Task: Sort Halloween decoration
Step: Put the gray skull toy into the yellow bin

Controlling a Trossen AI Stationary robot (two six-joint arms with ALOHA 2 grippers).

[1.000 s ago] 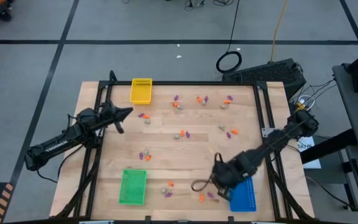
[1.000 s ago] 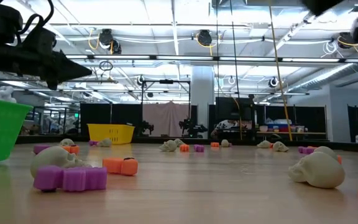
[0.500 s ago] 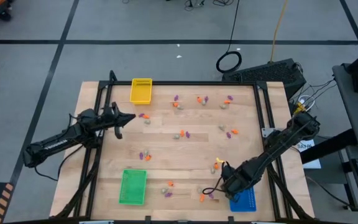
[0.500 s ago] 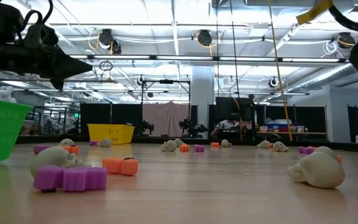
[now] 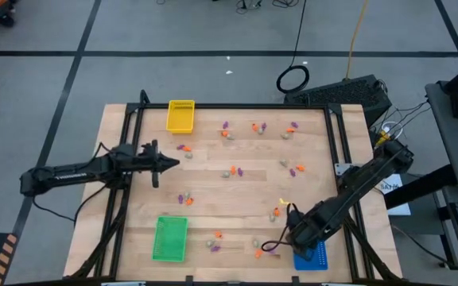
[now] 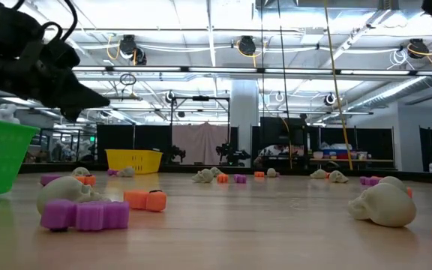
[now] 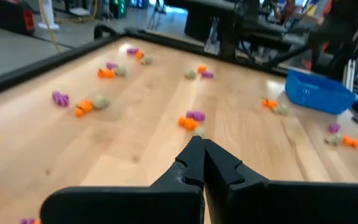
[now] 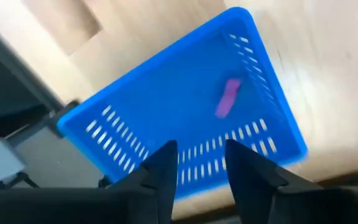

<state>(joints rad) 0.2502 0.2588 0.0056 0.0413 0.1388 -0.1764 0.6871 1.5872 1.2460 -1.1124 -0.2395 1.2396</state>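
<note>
1. High view: right gripper (image 5: 299, 248) over the blue tray (image 5: 315, 257); trinkets (image 5: 235, 171) scattered on the table (image 5: 213, 199)
2. Left wrist: left gripper (image 7: 202, 152) pinched closed, empty
3. Right wrist: fingers (image 8: 166, 163) parted, purple trinket (image 8: 227, 98) inside the tray

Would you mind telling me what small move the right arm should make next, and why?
Probably lift the right gripper clear of the rectangular blue plastic tray and swing it toward the loose trinkets nearby. Its jaws stand apart above the tray, and a small purple trinket is inside, free of the fingers, so this drop looks done.
</note>
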